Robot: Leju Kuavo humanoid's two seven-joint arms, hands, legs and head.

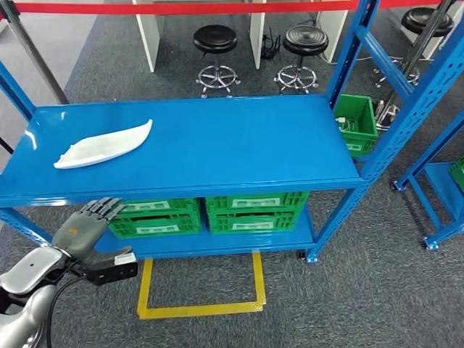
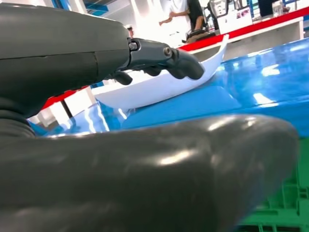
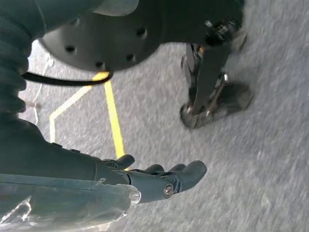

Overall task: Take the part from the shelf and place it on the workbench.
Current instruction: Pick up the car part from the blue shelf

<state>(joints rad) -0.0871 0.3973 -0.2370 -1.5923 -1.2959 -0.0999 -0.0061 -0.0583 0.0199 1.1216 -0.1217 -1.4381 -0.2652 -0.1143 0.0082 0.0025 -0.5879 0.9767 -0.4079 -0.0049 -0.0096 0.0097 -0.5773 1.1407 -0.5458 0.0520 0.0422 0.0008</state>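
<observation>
Blue shelf [image 1: 219, 145], white part [image 1: 104, 145]
Under the shelf's glossy blue top sit green crates [image 1: 156, 217] with pale labels; below it, a yellow tape outline [image 1: 202, 308] marks grey carpet [image 1: 361, 290]; behind it stand black stools [image 1: 216, 40].

bright overhead light glares off the blue shelf [image 1: 219, 145]; right wrist view blurred.

left hand [image 1: 88, 221]: raised at shelf's front edge, fingers extended, empty | right hand [image 3: 153, 176]: hung toward floor, fingers apart, empty
</observation>
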